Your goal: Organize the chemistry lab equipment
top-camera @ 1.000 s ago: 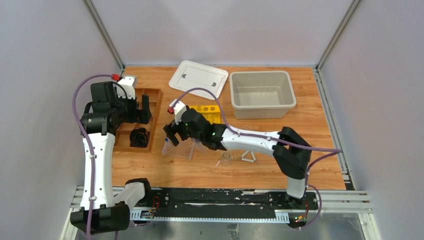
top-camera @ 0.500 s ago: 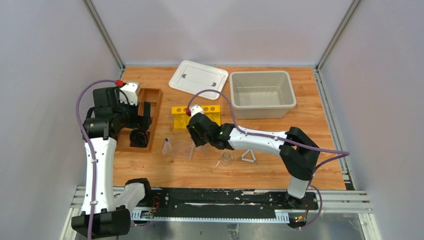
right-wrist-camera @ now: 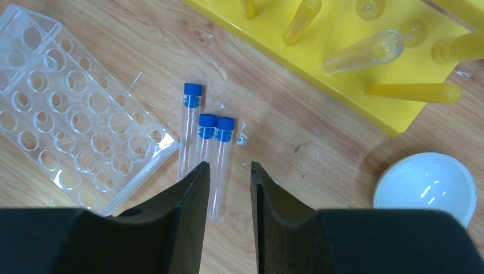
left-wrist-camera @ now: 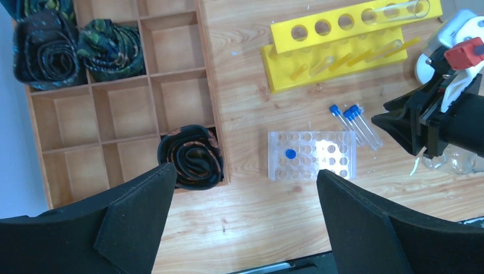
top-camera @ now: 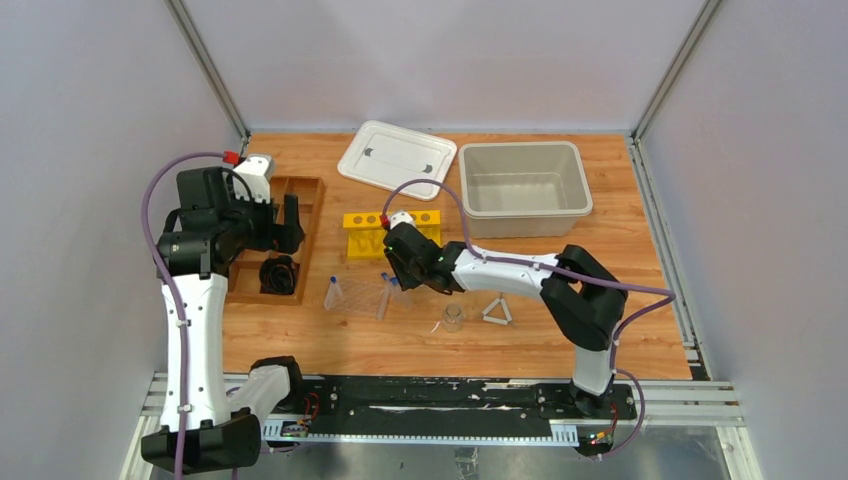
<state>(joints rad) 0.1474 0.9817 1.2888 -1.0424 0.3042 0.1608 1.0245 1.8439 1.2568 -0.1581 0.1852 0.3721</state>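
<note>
On the wooden tabletop (top-camera: 330, 340), small clear blue-capped tubes (right-wrist-camera: 206, 142) are laid at the clear plastic rack's (right-wrist-camera: 68, 131) three o'clock. The right fingers (right-wrist-camera: 171, 228), just narrowed around one, suggest a pickup; whether it is gripped cannot be told. The left fingers (left-wrist-camera: 131, 217) are spread wide.

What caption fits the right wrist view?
Right pincer poised over three blue-capped tubes lying beside the clear rack, yellow rack and white bowl nearby.

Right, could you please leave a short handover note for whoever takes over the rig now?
Left gripper: jaws wide open, holding nothing, raised off the table.
Right gripper: jaws narrow, at the lower end of one of three loose tubes lying on the table; grip unclear.
Done: one tube stands in the clear rack.
Left: those three tubes, the beaker, triangle and bowl.
</note>
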